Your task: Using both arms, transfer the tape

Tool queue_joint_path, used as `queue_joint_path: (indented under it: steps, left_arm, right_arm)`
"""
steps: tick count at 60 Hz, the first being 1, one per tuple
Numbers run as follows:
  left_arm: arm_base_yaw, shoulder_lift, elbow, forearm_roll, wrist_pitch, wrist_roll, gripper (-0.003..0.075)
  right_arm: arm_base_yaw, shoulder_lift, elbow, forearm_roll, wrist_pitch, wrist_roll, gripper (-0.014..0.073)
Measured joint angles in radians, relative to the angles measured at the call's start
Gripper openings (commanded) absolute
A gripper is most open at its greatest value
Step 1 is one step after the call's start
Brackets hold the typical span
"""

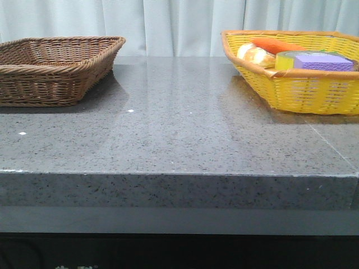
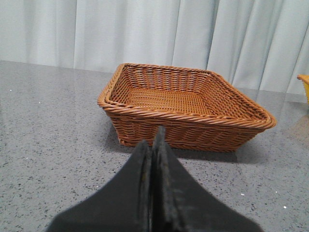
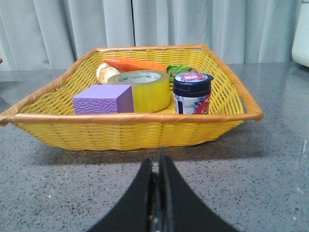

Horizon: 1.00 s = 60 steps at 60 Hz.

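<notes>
a chunky roll of translucent yellow tape sits in the yellow woven basket, beside a purple foam block. the left gripper and right gripper are both closed and empty. the roll looks light, rigid and slick, best pinched through its hollow core.

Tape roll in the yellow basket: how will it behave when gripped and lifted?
The tape lies flat on its side face, so it probably won't roll until tipped on edge. Its glossy wrap looks slick; pinching through the hollow core seems safer. The purple block touches it and the jar stands close, so either may shift as it lifts.
</notes>
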Motion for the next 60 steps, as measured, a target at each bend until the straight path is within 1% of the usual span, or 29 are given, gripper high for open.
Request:
queue_joint_path:
  steps: [42,51,60]
  left_arm:
    - [0.000,0.000,0.000,0.000,0.000,0.000,-0.0020]
    - [0.000,0.000,0.000,0.000,-0.031,0.000,-0.0020]
    - [0.000,0.000,-0.018,0.000,-0.045,0.000,-0.0020]
  right_arm:
    - [0.000,0.000,0.000,0.000,-0.002,0.000,-0.0068]
    - [0.000,0.000,0.000,0.000,-0.032,0.000,-0.0068]
    - [0.000,0.000,-0.035,0.000,-0.003,0.000,-0.0068]
